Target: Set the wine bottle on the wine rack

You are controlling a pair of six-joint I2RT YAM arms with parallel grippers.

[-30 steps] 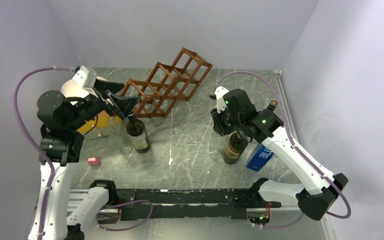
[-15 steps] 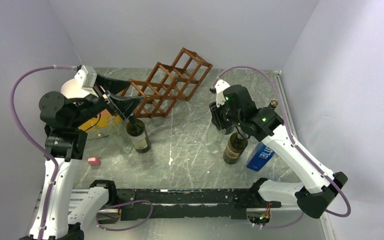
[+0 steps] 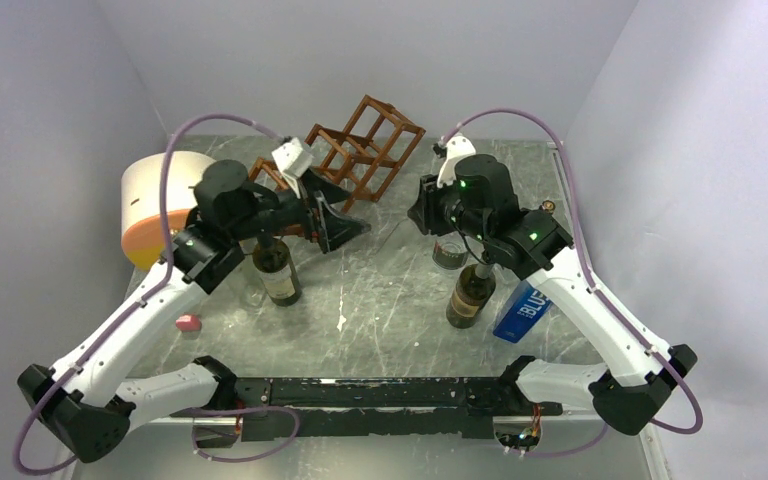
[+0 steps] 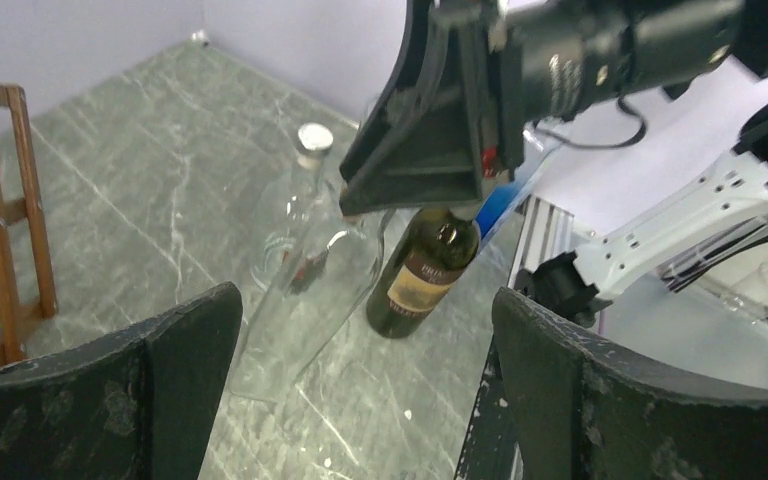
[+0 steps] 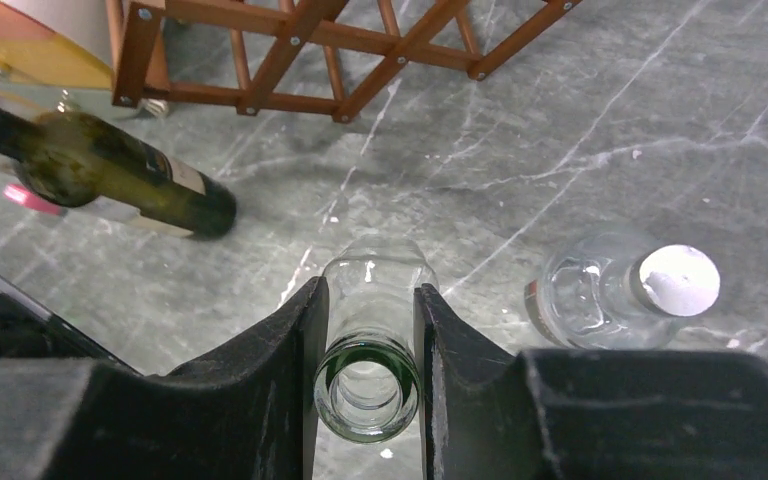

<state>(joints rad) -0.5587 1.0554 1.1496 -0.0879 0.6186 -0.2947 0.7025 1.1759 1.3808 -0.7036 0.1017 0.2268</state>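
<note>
the right hand (image 5: 368,292) is clenched on the neck of a clear bottle (image 5: 368,400), just below its open mouth. this is judged to be the wine bottle meant for the rack. the bottle is seen tilted, right of centre over the bench (image 3: 380,290), and whether its base is lifted clear cannot be told. the wine rack (image 3: 370,140) is set at the far centre, well apart from the bottle. the left hand (image 4: 365,320) is spread wide and nothing is grasped in it. it is held between the bottle and the rack's left cells.

several failures are considered possible. only the slim, smooth neck is gripped, so the heavier body may be swung or slipped loose once it is turned level. a capped clear bottle (image 5: 625,285) and a dark wine bottle (image 3: 470,295) are stood just beside it and could be toppled by a low swing. the left arm could be struck on the way across. the light open frame may be pushed back if the base is caught on a slat rather than fed into a cell.
</note>
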